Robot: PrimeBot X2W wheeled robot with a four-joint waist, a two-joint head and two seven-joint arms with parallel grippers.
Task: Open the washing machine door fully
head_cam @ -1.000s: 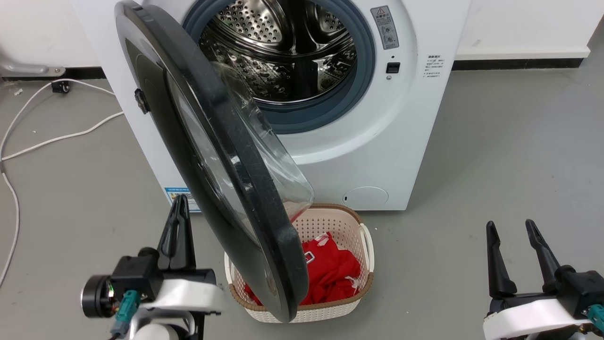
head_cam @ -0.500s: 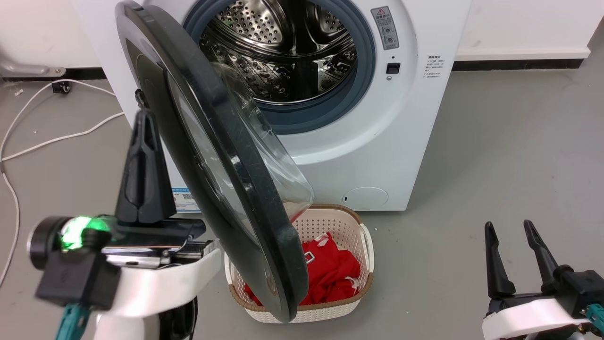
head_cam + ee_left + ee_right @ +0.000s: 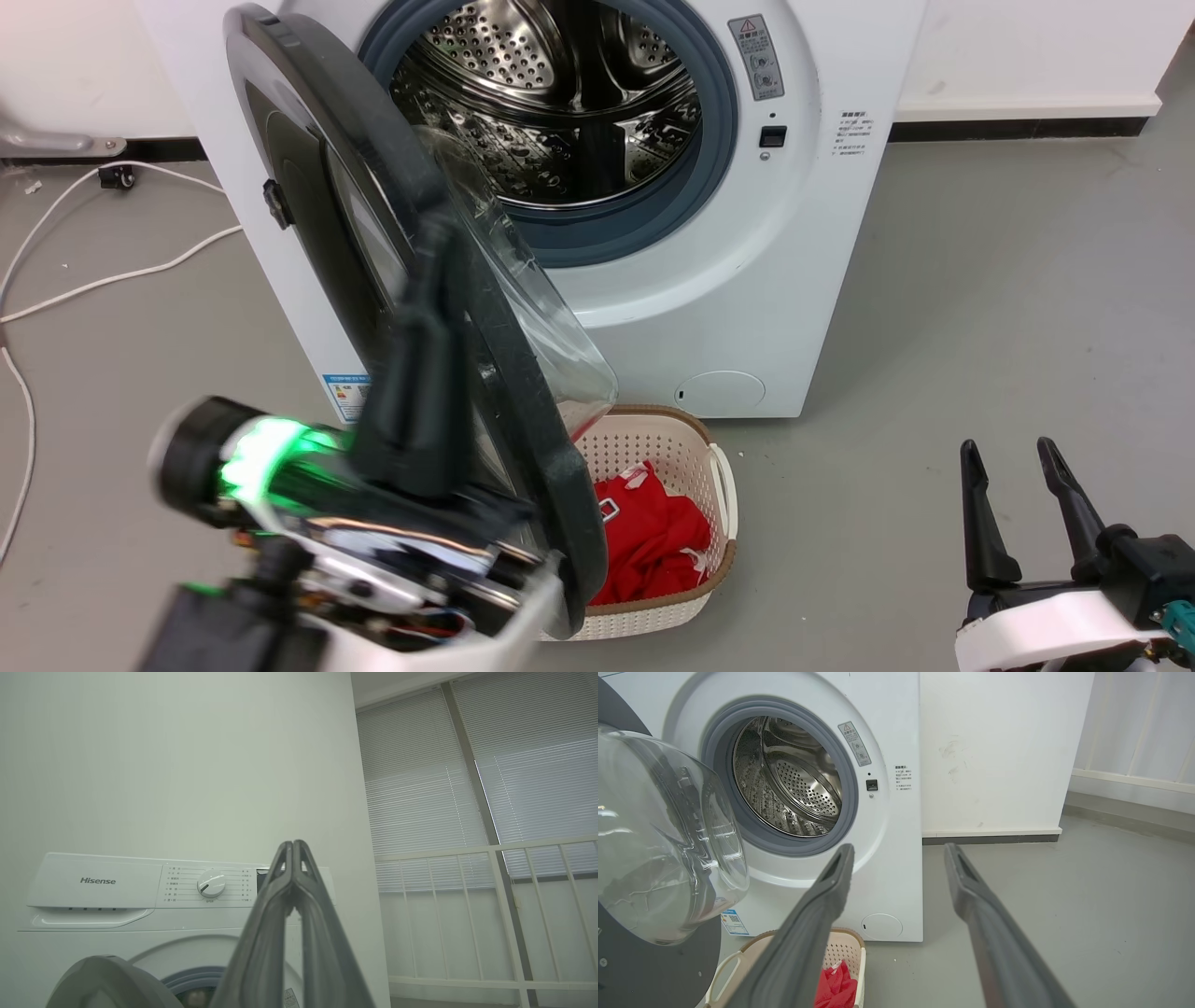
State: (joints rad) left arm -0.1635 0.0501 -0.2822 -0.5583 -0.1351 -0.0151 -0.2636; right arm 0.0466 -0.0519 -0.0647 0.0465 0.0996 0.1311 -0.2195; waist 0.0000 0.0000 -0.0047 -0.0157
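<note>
Left gripper [image 3: 431,241]: my left wrist camera shows the fingers pressed tip to tip with nothing between them. In my head view it stands blurred against the outer side of the washing machine door [image 3: 534,439], near the rim; I cannot tell whether it touches.

Washing machine door: partly open, edge-on to my head camera, hinged on the left. Its glass bowl [image 3: 546,317] bulges toward the drum [image 3: 560,103]. The lower rim hangs over the laundry basket [image 3: 721,476], which holds red cloth [image 3: 653,546].

Open room: bare grey floor left of the door, crossed by a white cable [image 3: 112,276].

Right gripper [image 3: 1008,450]: low on the right, fingers spread wide, empty, well apart from the door.

Hidden: the left arm covers the door's lower outer face. The door's hinge is hard to make out.
</note>
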